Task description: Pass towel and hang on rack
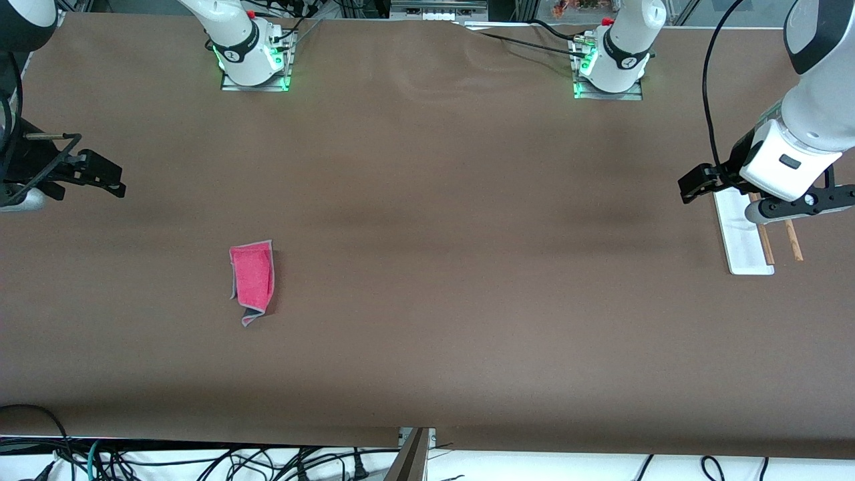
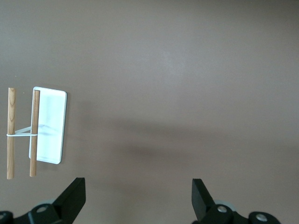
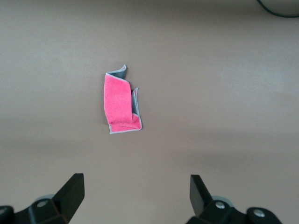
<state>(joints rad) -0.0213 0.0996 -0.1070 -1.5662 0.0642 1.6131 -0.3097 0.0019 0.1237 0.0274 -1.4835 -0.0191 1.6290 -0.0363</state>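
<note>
The pink-red towel with grey edging lies folded on the brown table toward the right arm's end; it also shows in the right wrist view. The rack has a white base and two brown rods and stands at the left arm's end; it shows in the left wrist view. My right gripper is open and empty, up in the air near the table's end, well apart from the towel. My left gripper is open and empty, held in the air beside the rack.
Both arm bases stand along the edge of the table farthest from the front camera. Cables hang below the nearest edge. The brown table is bare between towel and rack.
</note>
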